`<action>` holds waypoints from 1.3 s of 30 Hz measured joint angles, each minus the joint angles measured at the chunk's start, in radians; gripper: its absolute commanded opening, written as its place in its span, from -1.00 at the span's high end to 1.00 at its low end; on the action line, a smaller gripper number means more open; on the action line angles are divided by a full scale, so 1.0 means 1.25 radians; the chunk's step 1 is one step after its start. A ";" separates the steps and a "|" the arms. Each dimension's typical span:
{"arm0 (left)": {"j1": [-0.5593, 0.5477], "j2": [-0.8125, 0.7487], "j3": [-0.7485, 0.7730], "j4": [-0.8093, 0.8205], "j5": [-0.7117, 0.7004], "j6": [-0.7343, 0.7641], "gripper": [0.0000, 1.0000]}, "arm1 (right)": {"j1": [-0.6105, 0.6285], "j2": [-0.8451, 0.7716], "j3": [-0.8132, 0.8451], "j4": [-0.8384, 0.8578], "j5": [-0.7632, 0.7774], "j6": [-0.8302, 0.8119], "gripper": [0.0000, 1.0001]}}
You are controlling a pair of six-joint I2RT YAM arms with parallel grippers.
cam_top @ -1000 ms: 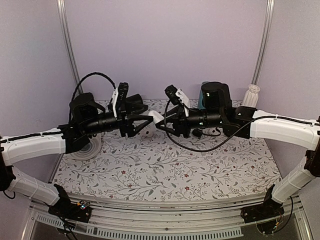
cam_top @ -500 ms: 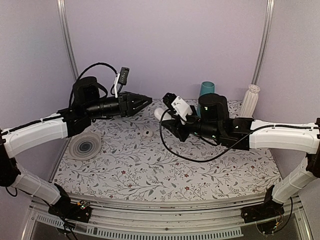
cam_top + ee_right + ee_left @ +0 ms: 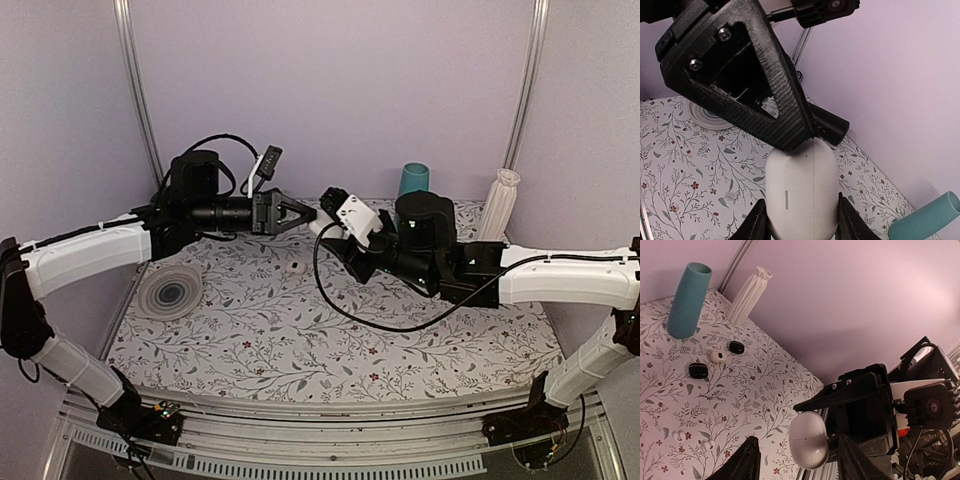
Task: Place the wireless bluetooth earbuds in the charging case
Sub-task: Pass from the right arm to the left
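The white charging case (image 3: 801, 192) is closed and clamped between my right gripper's (image 3: 801, 212) fingers, held up above the table. In the top view the case (image 3: 319, 228) sits at the tip of the right gripper (image 3: 330, 230). My left gripper (image 3: 306, 213) is open and points right at it. In the left wrist view the case (image 3: 808, 440) hangs between the spread fingers (image 3: 749, 460) with a gap on each side. One black left finger (image 3: 765, 85) is near the case's top end. Two small white pieces (image 3: 707, 444) lie on the table.
A teal vase (image 3: 687, 300) and a ribbed white vase (image 3: 747, 295) stand at the back right. Two black lumps (image 3: 698, 370) and a white round piece with a dark centre (image 3: 716, 356) lie near them. A ringed disc (image 3: 170, 293) lies at left, a small white piece (image 3: 296, 267) mid-table.
The left gripper, pulled back and open half a second ago, has partly closed and moved right around the case. The right gripper has kept hold of the case and shifted slightly.
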 measured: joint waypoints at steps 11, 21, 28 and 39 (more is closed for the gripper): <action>0.000 0.017 0.003 -0.015 0.061 -0.020 0.12 | 0.009 0.011 0.000 0.005 0.045 -0.031 0.60; 0.002 0.046 0.003 0.002 0.109 -0.047 0.35 | 0.015 0.019 0.001 0.008 0.057 -0.049 0.60; -0.001 0.066 0.015 0.004 0.122 -0.054 0.95 | 0.017 0.020 0.001 0.009 0.069 -0.053 0.51; -0.013 0.017 -0.040 0.065 0.061 0.039 1.00 | 0.018 0.023 0.001 0.007 0.063 -0.022 -0.73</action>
